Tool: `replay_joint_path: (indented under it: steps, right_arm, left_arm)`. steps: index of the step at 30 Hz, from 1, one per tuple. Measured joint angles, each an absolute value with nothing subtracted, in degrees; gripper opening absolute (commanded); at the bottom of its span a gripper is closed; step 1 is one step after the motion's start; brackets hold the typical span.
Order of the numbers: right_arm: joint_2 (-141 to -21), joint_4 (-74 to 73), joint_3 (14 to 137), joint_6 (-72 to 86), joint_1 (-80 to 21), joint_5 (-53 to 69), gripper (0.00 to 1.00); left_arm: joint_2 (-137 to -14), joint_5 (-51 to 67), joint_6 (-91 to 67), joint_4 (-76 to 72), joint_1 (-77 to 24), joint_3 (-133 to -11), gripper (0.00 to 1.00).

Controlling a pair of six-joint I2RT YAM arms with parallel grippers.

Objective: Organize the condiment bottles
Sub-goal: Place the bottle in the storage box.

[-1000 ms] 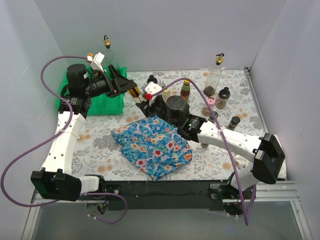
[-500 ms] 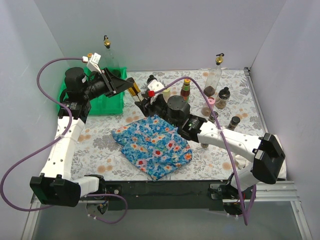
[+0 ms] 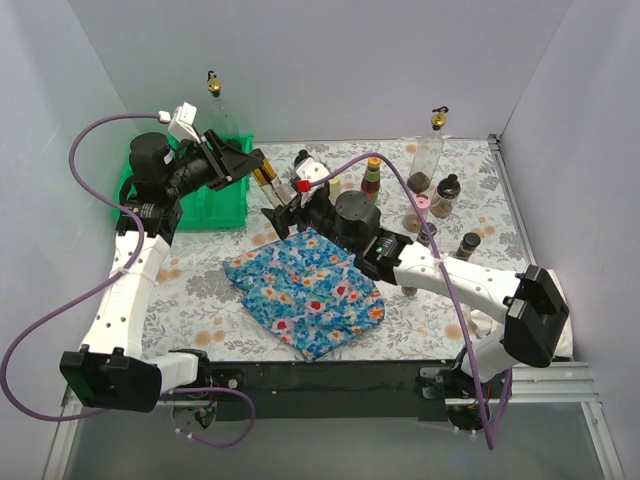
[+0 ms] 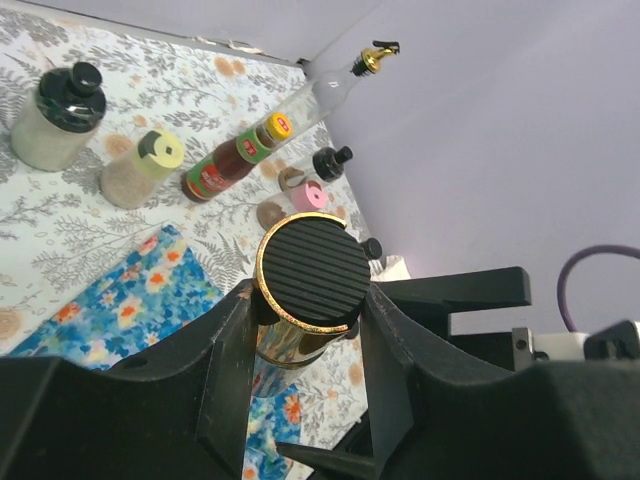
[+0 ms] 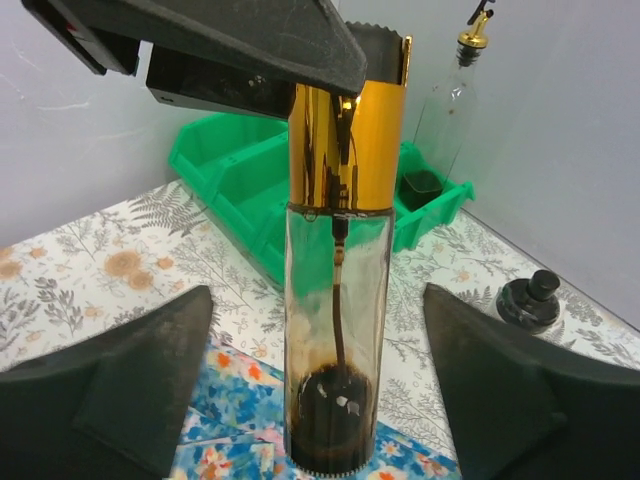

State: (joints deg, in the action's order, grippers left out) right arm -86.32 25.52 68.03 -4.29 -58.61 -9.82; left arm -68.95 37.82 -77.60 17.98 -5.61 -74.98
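A tall clear bottle with a gold collar (image 5: 340,250) is held by its top at about 11 o'clock from the blue floral cloth (image 3: 305,290) in the top view. Its black ribbed cap (image 4: 315,272) is gripped from both sides by the left gripper (image 3: 252,168), whose jaws are clenched just under the gold rim. Dark liquid is seen at the bottle's base, and a thin tube runs down inside. Whether the base touches the table cannot be told. The right gripper (image 5: 320,390) is spread wide, with its fingers (image 5: 130,390) at 9 and 3 o'clock of the bottle's lower part and apart from the glass, so nothing is grasped by it. The green compartment tray (image 3: 215,205) lies at 9 o'clock of the held bottle. Most other condiment bottles are grouped at 1 to 2 o'clock from the cloth and apart from the tray: a white black-capped one (image 4: 60,115), a cream one (image 4: 140,168), a red-labelled sauce (image 4: 235,162), a pink-lidded shaker (image 4: 312,197), a dark black-capped jar (image 4: 332,160) and a tall clear spouted bottle (image 4: 325,88).
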Motion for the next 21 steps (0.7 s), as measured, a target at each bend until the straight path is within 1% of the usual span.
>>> replay_joint_path:
  steps: [4,8,14,17,21]
  right_arm:
    - [-85.47,25.43,67.46,-4.47,-58.50,-9.67,0.99]
    - [-80.95,24.67,64.53,-4.45,-58.41,-9.91,0.99]
    - [-66.32,24.10,55.29,-3.09,-57.95,-12.47,0.99]
    - [-58.94,24.05,51.31,-2.07,-57.76,-13.65,0.99]
    - [-52.12,23.51,48.90,-0.69,-57.74,-14.09,0.99]
  left_arm:
    - [-69.65,34.72,-76.47,18.94,-5.58,-76.29,0.00]
    - [-71.90,27.79,-72.44,23.27,-5.67,-81.41,0.00]
    - [-76.55,13.06,-64.16,29.65,-5.04,-92.23,0.00]
    - [-77.47,5.56,-60.45,29.45,-4.05,-93.19,0.00]
    - [-80.34,0.08,-57.78,27.73,0.30,-93.21,0.00]
